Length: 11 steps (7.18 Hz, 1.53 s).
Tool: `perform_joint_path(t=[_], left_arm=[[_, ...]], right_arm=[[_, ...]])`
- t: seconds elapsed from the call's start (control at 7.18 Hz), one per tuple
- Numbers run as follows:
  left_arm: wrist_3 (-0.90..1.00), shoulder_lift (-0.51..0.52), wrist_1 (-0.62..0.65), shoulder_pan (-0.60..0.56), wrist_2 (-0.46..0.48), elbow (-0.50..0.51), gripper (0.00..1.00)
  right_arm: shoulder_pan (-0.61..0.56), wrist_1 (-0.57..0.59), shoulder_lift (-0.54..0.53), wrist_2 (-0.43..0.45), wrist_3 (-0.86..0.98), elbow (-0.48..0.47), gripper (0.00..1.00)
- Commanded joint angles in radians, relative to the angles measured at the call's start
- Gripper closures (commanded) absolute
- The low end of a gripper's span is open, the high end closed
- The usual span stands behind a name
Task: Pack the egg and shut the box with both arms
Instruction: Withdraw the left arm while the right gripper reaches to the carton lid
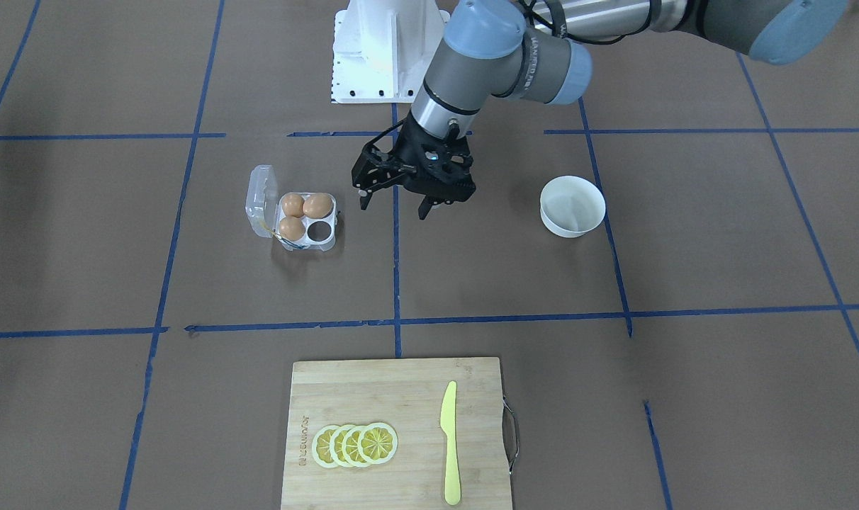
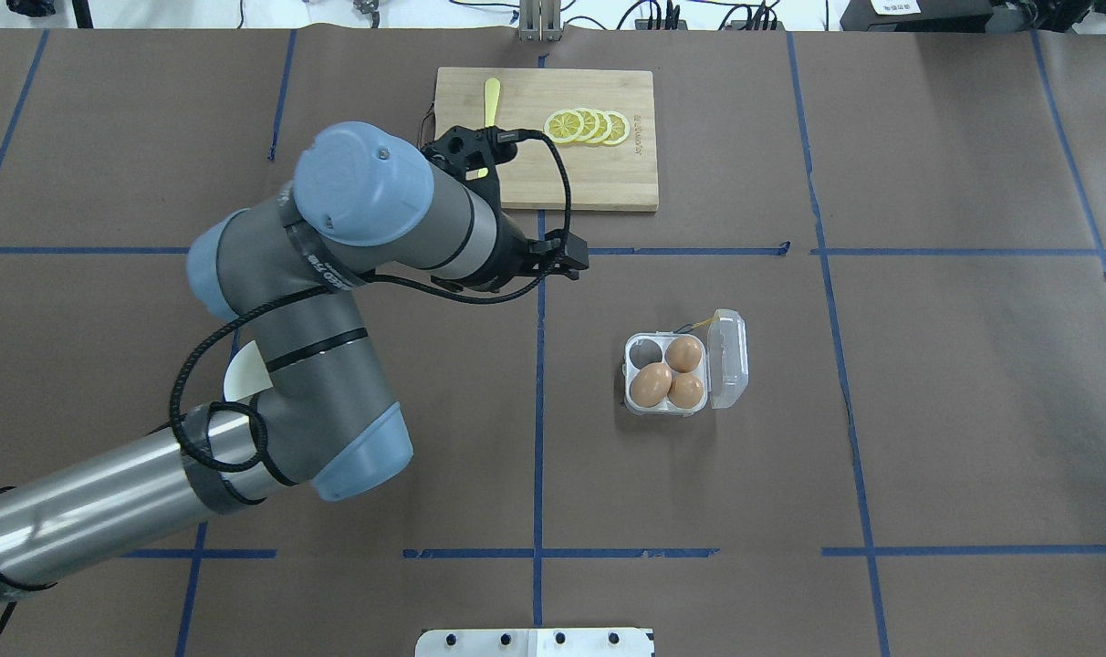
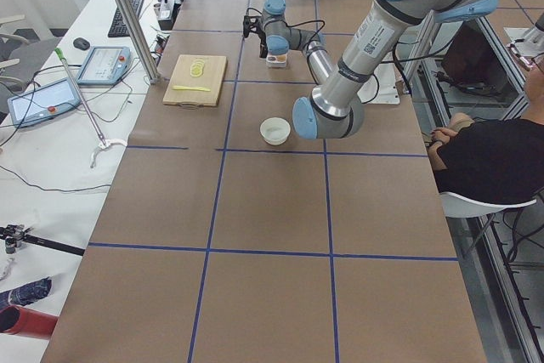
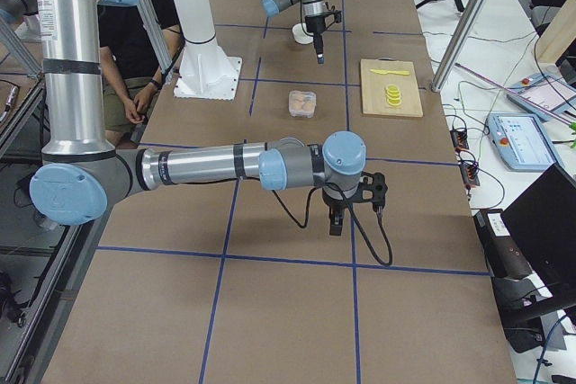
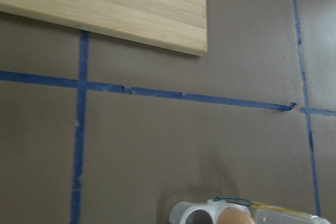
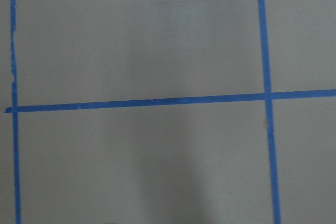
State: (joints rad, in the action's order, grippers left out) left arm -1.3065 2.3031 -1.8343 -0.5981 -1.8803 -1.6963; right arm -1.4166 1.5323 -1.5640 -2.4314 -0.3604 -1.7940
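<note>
In the front-facing view, the left gripper (image 1: 394, 204) hangs empty with its fingers apart, between the box (image 1: 327, 243) and an empty-looking bowl (image 1: 573, 206).

In the overhead view, three eggs (image 2: 652, 384) sit in the box. One cup is vacant and the lid (image 2: 728, 358) is open, so closing seems to be what is left.

In the right-side view, the right gripper (image 4: 336, 220) hovers well apart from the box, and its jaws cannot be judged.

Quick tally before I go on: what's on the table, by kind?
Eggs: 3
Box: 1
Bowl: 1
Board: 1
Knife: 1
Lemon slices: 4
Total: 11
</note>
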Motion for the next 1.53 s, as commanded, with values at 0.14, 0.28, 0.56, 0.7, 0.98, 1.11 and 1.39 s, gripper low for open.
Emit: perform_joint_path(t=[0.14,0.28,0.56,0.7,0.98,1.11,1.39], left_arm=[[0.202,-0.066,0.372,-0.206,-0.035,-0.221,0.0],[0.272,-0.098,0.394,-0.301,-0.096,-0.242,0.0],[0.473,-0.181,0.411,-0.431,-0.125,-0.266,0.0],[0.551,-0.209,0.412,-0.472,-0.125,-0.264,0.0],[0.639,-0.238,0.412,-0.52,-0.125,-0.261,0.0],[0.662,-0.257,0.411,-0.52,-0.125,-0.261,0.0],[0.702,-0.28,0.406,-0.522,-0.126,-0.25,0.0]], right_arm=[[0.279,-0.394,-0.034,0.012,-0.524,-0.067,0.96],[0.357,-0.462,-0.044,0.027,-0.601,-0.067,1.0],[0.526,-0.469,-0.027,0.137,-0.612,-0.09,1.0],[0.582,-0.468,-0.001,0.168,-0.656,-0.109,1.0],[0.704,-0.46,0.123,0.246,-0.768,-0.101,1.0],[0.767,-0.457,0.196,0.273,-0.816,-0.069,1.0],[0.801,-0.379,0.373,0.316,-0.833,0.001,1.0]])
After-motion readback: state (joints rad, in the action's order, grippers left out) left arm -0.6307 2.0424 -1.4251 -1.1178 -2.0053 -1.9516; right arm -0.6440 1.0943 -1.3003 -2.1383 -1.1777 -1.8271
